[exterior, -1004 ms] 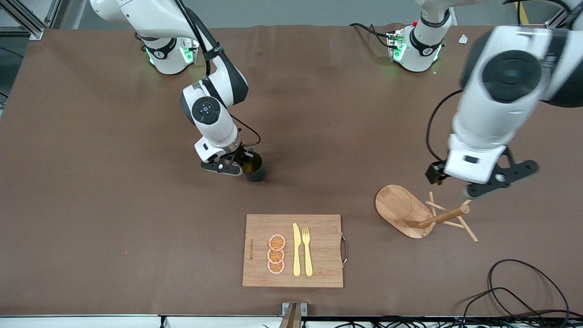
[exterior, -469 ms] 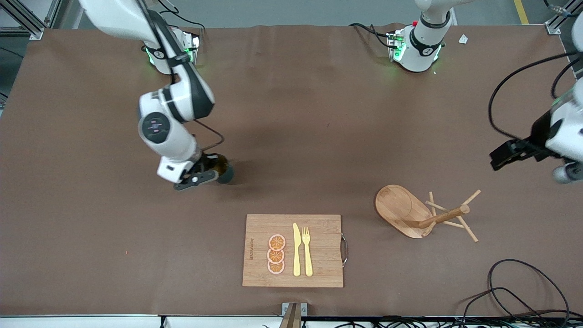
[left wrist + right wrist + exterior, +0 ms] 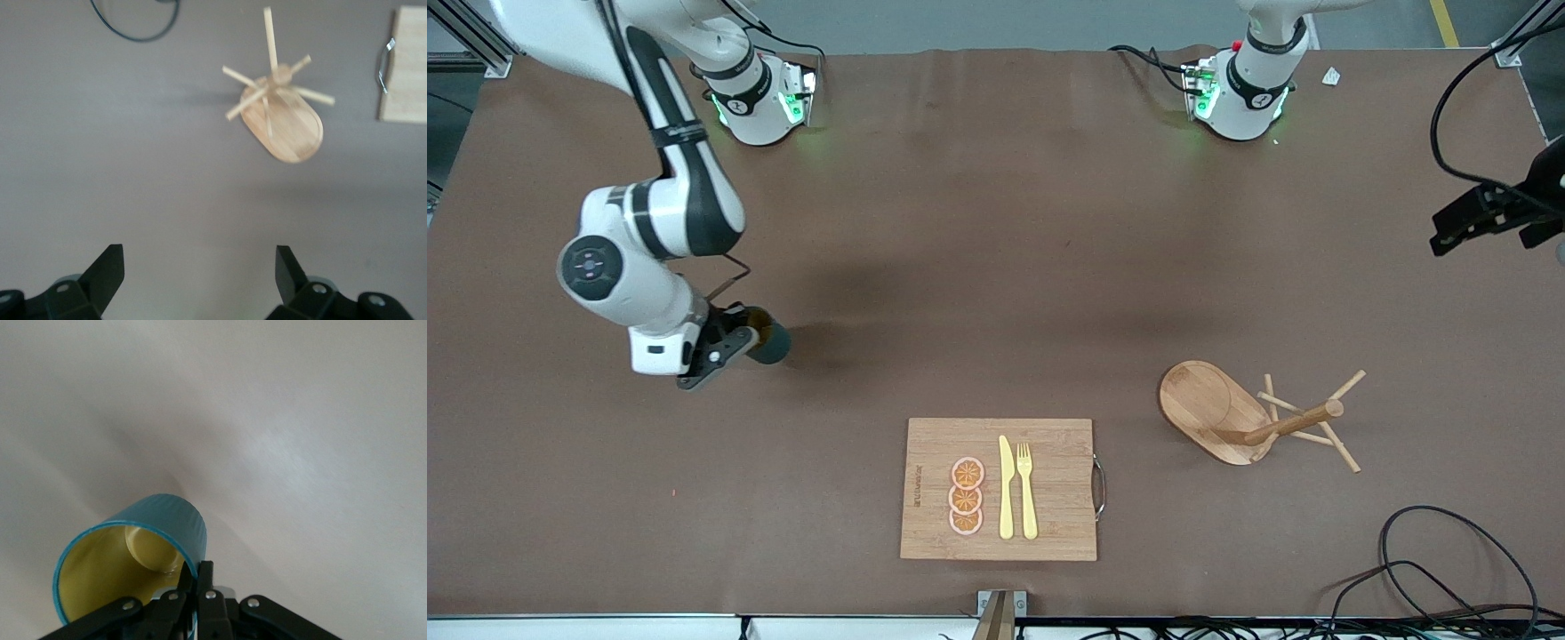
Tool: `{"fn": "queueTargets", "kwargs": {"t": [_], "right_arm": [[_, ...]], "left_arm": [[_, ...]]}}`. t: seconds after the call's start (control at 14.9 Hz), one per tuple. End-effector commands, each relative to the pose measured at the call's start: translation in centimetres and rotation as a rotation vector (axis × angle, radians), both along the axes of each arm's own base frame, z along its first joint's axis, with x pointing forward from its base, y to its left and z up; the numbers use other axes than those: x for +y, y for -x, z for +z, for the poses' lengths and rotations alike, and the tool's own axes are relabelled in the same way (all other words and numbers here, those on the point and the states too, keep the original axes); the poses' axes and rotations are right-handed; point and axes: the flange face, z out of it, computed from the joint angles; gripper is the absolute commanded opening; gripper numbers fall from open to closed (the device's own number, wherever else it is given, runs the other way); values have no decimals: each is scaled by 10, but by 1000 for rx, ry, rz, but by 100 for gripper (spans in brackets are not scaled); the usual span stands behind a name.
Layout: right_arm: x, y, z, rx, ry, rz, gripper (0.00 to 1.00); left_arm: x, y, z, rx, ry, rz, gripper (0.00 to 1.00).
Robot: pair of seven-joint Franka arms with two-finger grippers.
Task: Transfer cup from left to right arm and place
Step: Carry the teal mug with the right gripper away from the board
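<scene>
The right hand [image 3: 725, 342] grips the cup [image 3: 767, 342] by its rim over the tabletop's [image 3: 996, 222] right-arm end; placing comes next. The left hand [image 3: 200, 273] waits, spread wide.

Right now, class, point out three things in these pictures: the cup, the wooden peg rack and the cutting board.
cup [image 3: 170, 520]: right wrist view, on its teal outer wall.
wooden peg rack [image 3: 1208, 407]: front view, on its oval base.
cutting board [image 3: 1060, 480]: front view, on bare wood beside the fork.
</scene>
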Motion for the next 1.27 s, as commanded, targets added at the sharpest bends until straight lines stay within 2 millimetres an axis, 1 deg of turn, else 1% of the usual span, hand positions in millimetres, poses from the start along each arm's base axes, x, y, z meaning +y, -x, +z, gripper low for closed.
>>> {"fn": "queueTargets", "kwargs": {"t": [0.0,0.13,0.2,0.33,0.4,0.67,0.8,1.07,1.2], "right_arm": [[-39,8,-4,-14,-5,145,0],[-73,8,-7,-38,-7,202,0],[-86,8,-9,-47,-7,230,0],[-105,10,-16,-52,-5,253,0],[-111,12,-20,-50,-5,251,0],[-114,18,-33,-71,-1,274,0],[-121,20,-43,-59,-1,269,0],[-131,21,-50,-51,-2,294,0],[-131,21,-54,-45,-3,296,1]], "left_arm": [[9,25,-3,23,33,-1,100],[7,29,-2,22,26,0,100],[8,29,-1,20,20,0,100],[10,29,1,11,6,5,100],[8,28,1,9,-6,1,100],[6,26,3,-12,-35,9,100],[5,27,3,-10,-34,31,100],[4,27,5,-11,-33,57,100],[3,26,4,-9,-33,54,100]]}}
